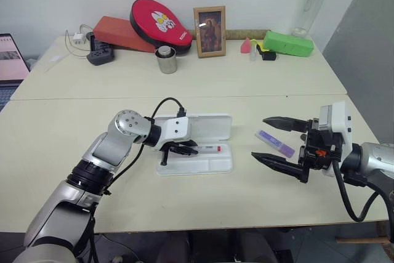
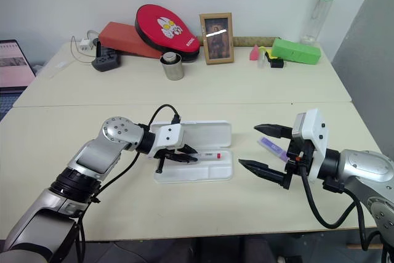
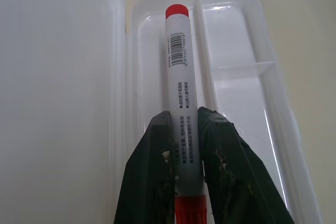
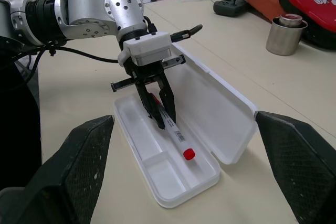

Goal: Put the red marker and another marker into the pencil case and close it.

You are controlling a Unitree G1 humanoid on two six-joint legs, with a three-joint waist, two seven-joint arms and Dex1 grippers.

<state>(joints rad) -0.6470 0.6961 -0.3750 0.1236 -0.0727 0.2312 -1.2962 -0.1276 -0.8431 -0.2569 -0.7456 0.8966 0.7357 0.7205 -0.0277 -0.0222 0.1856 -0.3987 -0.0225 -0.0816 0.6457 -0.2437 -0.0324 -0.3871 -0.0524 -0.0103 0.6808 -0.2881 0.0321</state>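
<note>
2 fingers of the left pincer (image 3: 185,156) clamp the red marker (image 3: 180,72) inside the open pencil case (image 3: 247,77).

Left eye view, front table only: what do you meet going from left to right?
Left end effector holding the red marker → open pencil case → purple marker → right end effector, open.
</note>
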